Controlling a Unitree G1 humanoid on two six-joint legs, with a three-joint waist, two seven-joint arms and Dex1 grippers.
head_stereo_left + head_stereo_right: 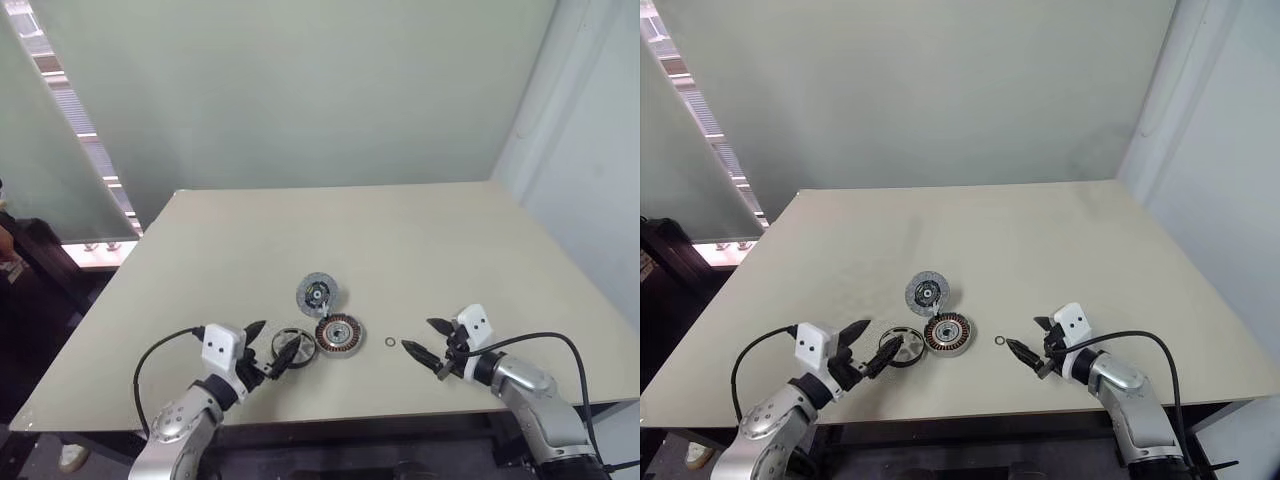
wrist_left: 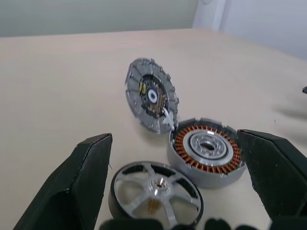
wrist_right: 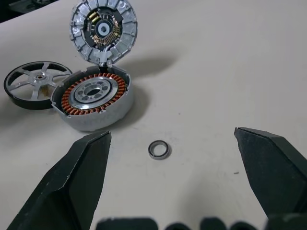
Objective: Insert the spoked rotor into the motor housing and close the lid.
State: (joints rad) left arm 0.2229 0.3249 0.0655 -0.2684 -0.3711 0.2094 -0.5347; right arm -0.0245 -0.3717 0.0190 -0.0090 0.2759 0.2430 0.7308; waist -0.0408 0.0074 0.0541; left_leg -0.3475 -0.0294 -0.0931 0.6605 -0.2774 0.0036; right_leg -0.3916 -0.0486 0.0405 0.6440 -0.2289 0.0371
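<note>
Risk lies at the spoked rotor (image 2: 156, 189), which rests flat on the tabletop (image 1: 420, 240) just beside the motor housing (image 2: 207, 149), whose lid (image 2: 151, 98) stands hinged up. Both the left gripper (image 1: 272, 347) and the right gripper (image 1: 426, 340) have jaws wide and empty. A careless grasp may knock the housing, or the small loose ring (image 3: 159, 149).

Head pair: high, angled down over the table (image 1: 420, 240). Wrist cameras: low and close, converging from eight and four o'clock on the copper-wound housing (image 2: 206, 148), shared by all views.
</note>
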